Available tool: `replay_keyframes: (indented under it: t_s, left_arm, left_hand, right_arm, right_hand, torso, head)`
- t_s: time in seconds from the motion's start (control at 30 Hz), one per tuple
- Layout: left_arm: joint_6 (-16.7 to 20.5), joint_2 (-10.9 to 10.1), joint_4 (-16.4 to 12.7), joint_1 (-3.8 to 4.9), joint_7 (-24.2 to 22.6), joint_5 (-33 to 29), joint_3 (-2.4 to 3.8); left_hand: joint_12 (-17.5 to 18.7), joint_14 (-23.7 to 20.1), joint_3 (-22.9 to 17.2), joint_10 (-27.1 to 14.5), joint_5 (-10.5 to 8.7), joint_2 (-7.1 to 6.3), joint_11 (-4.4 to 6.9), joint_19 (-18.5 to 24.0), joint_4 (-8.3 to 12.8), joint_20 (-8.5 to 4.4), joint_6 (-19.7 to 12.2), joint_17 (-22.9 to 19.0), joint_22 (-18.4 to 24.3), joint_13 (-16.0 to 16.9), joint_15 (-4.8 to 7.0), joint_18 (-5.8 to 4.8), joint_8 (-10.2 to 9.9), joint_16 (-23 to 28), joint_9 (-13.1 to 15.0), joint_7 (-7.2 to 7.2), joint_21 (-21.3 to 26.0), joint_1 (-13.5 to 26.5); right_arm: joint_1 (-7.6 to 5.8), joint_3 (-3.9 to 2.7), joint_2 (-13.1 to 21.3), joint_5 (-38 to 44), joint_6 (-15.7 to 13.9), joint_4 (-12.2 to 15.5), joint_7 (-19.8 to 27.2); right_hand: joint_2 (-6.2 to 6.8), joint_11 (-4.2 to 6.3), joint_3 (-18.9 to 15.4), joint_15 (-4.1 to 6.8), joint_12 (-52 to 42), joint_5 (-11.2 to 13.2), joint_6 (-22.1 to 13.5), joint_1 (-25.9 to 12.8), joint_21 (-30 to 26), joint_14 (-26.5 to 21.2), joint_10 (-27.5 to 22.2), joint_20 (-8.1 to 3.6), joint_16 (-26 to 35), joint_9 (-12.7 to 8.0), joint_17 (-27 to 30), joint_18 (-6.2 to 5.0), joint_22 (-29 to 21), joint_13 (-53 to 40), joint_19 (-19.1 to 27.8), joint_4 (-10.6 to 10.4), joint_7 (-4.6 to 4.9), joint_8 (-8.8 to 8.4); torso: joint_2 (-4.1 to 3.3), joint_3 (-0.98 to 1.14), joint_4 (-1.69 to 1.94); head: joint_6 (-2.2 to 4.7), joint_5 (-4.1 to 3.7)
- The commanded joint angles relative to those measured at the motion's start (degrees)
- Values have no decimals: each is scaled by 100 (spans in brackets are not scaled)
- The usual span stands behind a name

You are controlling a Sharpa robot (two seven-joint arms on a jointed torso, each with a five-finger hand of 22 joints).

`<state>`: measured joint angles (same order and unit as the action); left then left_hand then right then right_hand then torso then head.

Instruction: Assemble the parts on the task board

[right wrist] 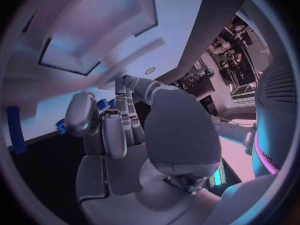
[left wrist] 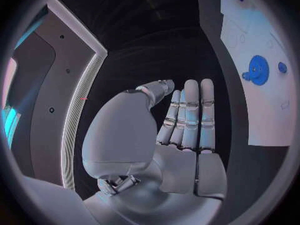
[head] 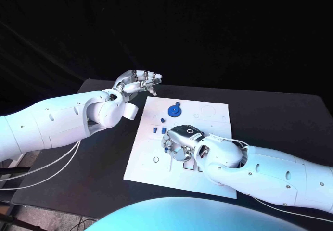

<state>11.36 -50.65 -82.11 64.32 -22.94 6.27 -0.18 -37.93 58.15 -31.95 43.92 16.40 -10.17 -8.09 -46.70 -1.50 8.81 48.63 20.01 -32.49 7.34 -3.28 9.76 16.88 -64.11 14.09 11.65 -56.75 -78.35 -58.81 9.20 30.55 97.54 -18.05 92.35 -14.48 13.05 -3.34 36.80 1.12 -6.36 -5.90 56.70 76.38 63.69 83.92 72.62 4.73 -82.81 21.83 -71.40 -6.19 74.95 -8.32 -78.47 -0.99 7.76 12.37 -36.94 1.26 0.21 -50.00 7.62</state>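
- Head view: the left hand (head: 141, 80) hangs over the table's (head: 277, 120) far left corner, just off the task board's (head: 149, 166) far left corner, its fingers loosely apart and holding nothing.
- Head view: the right hand (head: 182, 143) is low over the middle of the task board, fingers curled downward. Whether they pinch a part I cannot tell from here, since the hand covers whatever lies beneath it.
- Head view: a blue gear (head: 174, 111) lies near the board's far edge, with a small blue piece (head: 178, 103) just beyond it. Small blue parts (head: 159, 129) sit between the gear and the right hand.
- Left wrist view: the left hand (left wrist: 181, 130) is flat and empty, fingers straight and side by side, thumb apart. The task board (left wrist: 269, 120) lies off to one side, carrying the blue gear (left wrist: 258, 69) and a small blue piece (left wrist: 282, 67) just beside it.
- Right wrist view: the right hand (right wrist: 125, 130) has its fingers bent in toward the task board (right wrist: 181, 15). Small blue parts (right wrist: 102, 105) show close by the fingertips, though contact is unclear. A blue peg (right wrist: 15, 130) lies near the board's edge.
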Motion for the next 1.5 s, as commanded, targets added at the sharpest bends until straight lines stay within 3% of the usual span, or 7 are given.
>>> replay_keyframes:
  t_s: [0.03,0.6,0.73,0.77,0.83,0.93,1.5]
  left_arm:
    - [-113,2,-14,5,-2,21,4]
    - [-138,-34,-1,3,8,22,3]
    - [-154,-33,6,2,10,22,2]
    - [-158,-32,8,2,10,22,2]
    - [-164,-31,9,2,10,22,1]
    - [-172,-29,10,2,10,22,1]
    - [-176,-32,12,2,28,24,0]
  left_hand:
    - [38,2,10,-43,29,-25,-15,0,30,28,-44,-9,-6,-9,-45,75,-18,36,-9,-11,10,-39]
    - [48,-1,11,-57,29,-22,-19,2,32,31,-47,-10,-6,-18,-47,75,-18,37,-11,-10,10,-40]
    - [48,-1,11,-57,29,-22,-19,2,32,31,-47,-10,-6,-18,-47,75,-18,37,-11,-10,10,-40]
    - [48,-1,11,-57,29,-22,-19,2,32,31,-47,-10,-6,-18,-47,75,-18,37,-11,-10,10,-40]
    - [48,-1,11,-57,29,-22,-19,2,32,31,-47,-10,-6,-18,-47,75,-18,37,-11,-10,10,-40]
    - [48,-1,11,-57,29,-22,-19,2,32,31,-47,-10,-6,-18,-47,75,-18,37,-11,-10,10,-40]
    - [52,1,14,-61,28,-20,-20,3,33,33,-49,-9,-7,-24,-49,75,-17,34,-12,-9,8,-41]
  right_arm:
    - [7,5,61,15,-116,65,-70]
    - [-421,-52,1276,-196,-401,1056,-174]
    - [-671,-65,1612,-383,-121,1106,-221]
    - [-715,-67,1679,-411,-48,1088,-226]
    - [-766,-69,1762,-444,53,1039,-224]
    - [-817,-69,1840,-471,180,933,-207]
    - [-750,-58,1677,-484,430,544,-69]
  right_hand:
    - [79,-34,-45,-40,-37,-25,-49,-7,-34,268,-21,46,-19,-10,12,58,194,-10,-8,-8,4,-41]
    - [363,-97,-510,-88,54,-149,-182,-318,-180,248,-346,82,-4,-27,79,47,133,17,9,-135,19,-155]
    - [249,-159,-1399,-155,144,-179,-345,-171,-667,210,-776,140,51,-77,225,-34,-106,133,155,-214,75,-325]
    - [-25,-231,-2182,-259,99,-230,-393,148,-873,193,-944,177,72,-100,281,-73,-214,192,191,-354,116,-410]
    - [-158,-270,-3436,-250,25,-252,-609,678,-1270,182,-1369,233,80,-155,341,-109,-417,358,279,-909,75,-582]
    - [-24,-316,-3810,-272,-77,-263,-761,1117,-1461,167,-1604,249,87,-217,390,-137,-514,443,296,-1579,73,-701]
    - [-318,-264,-3542,-232,-304,-226,-480,1367,-1489,143,-1469,220,137,-240,519,-137,-531,439,217,-1555,108,-610]
  torso:
    - [0,4,0]
    - [13,0,-17]
    - [19,-3,-30]
    - [17,-4,-27]
    - [18,-6,-27]
    - [12,-4,-26]
    - [7,-8,-15]
  head:
    - [1,1]
    - [65,-57]
    - [101,-104]
    - [111,-120]
    - [126,-138]
    - [138,-151]
    - [115,-157]
